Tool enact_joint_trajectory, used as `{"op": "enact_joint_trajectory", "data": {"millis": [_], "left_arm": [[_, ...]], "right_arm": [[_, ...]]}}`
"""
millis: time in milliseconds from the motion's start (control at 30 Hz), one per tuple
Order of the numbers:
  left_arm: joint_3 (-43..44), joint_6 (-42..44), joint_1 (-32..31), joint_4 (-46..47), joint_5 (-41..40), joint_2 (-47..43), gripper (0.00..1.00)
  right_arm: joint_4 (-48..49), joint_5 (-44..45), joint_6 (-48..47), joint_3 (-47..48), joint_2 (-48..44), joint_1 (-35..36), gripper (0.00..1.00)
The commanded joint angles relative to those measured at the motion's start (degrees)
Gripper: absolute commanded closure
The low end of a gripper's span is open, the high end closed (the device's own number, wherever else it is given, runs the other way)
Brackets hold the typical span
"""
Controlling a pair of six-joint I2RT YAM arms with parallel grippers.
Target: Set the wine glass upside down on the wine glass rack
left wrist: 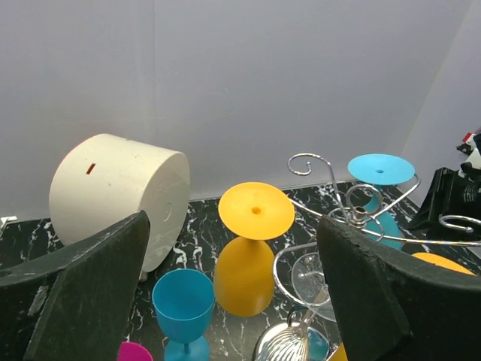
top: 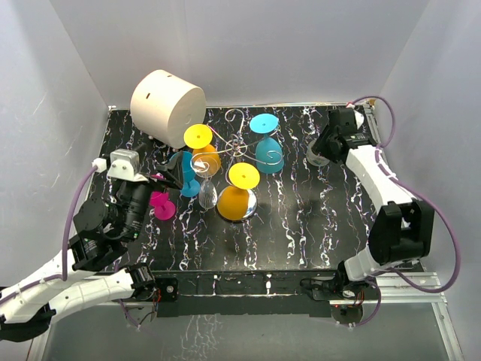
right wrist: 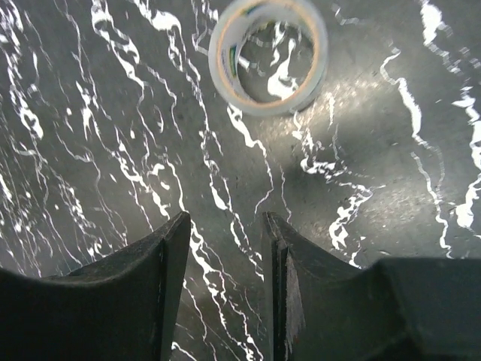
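1. The wine glass rack (left wrist: pixel 359 218) is standing around the middle of the desk (top: pixel 301 218).
2. Its curled wire arms are carrying a yellow wine glass (top: pixel 204 154), a second yellow wine glass (top: pixel 237 199), a cyan wine glass (top: pixel 267 143) and a clear wine glass (top: pixel 207 195), all upside down.
3. A blue wine glass (left wrist: pixel 183 301) is standing upright just beside the rack, towards the left edge, with a magenta wine glass (top: pixel 160 203) near it.
4. The left gripper (top: pixel 169 178) is hovering close to those two glasses, its jaws spread wide and gripping nothing.
5. The right gripper (right wrist: pixel 227 218) is pointing down near the far right corner, its jaws standing partly apart over bare desk and holding nothing.
6. A tape roll (right wrist: pixel 219 64) is lying just ahead of the right gripper's fingertips.
7. A cream cylinder (top: pixel 167 101) is lying at the far left corner.
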Motion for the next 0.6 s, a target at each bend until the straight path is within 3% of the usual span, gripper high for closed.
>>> {"op": "enact_joint_trajectory", "data": {"millis": [0,67,200,333,567], "left_arm": [[3.4,0.1,-0.2,-2.2,-6.4,1.8,0.09],[5.0,-2.7,-0.2,-6.5,-14.6,4.3,0.14],[8.6,-13.9,-0.2,-21.2,-23.1,7.9,0.21],[9.7,-21.8,-0.2,-28.9,-25.7,7.5,0.3],[13.5,-23.5,0.1,-35.0,-25.4,12.2,0.32]], "right_arm": [[1.3,-5.8,-1.9,1.2,0.2,0.2,0.6],[2.7,-5.9,-1.3,-0.8,-1.1,0.2,0.6],[4.3,-6.3,-0.5,-4.3,-3.6,0.2,0.59],[4.2,-7.1,0.0,-5.6,-4.8,0.2,0.59],[4.8,-8.7,0.9,-6.6,-6.7,0.2,0.59]]}}
